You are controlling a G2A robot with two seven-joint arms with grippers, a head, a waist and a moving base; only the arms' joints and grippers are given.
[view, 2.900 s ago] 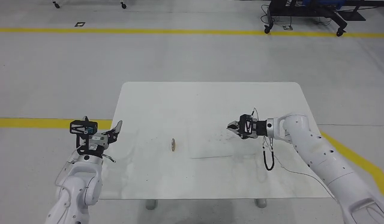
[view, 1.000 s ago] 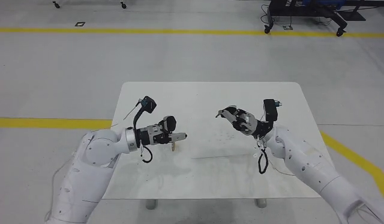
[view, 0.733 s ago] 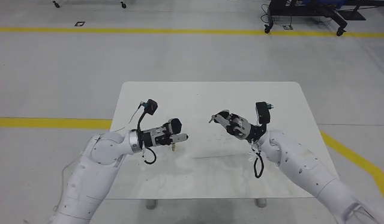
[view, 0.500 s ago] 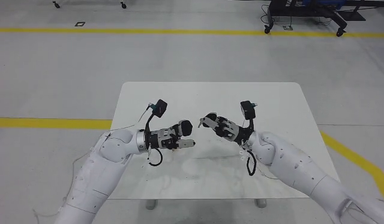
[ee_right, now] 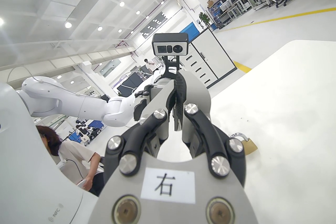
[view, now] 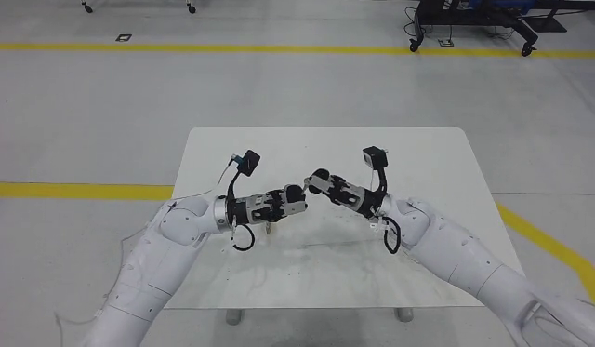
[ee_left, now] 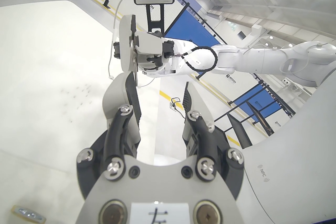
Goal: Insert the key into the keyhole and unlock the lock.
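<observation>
The lock [ee_right: 245,145] stands upright on the table [view: 418,161], below where the two hands meet (neither holds it). The right hand [ee_right: 179,83] is pressed together on a thin metal sliver, probably the key [ee_left: 133,62]. It is tip-to-tip with the left hand [ee_left: 158,83], whose fingers stand apart, seemingly ready to receive it.

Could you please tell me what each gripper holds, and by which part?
The left gripper is empty; the right gripper pinches what looks like the key; by which part is unclear.

Brass lock [ee_right: 248,146] on white table [view: 418,161]
</observation>
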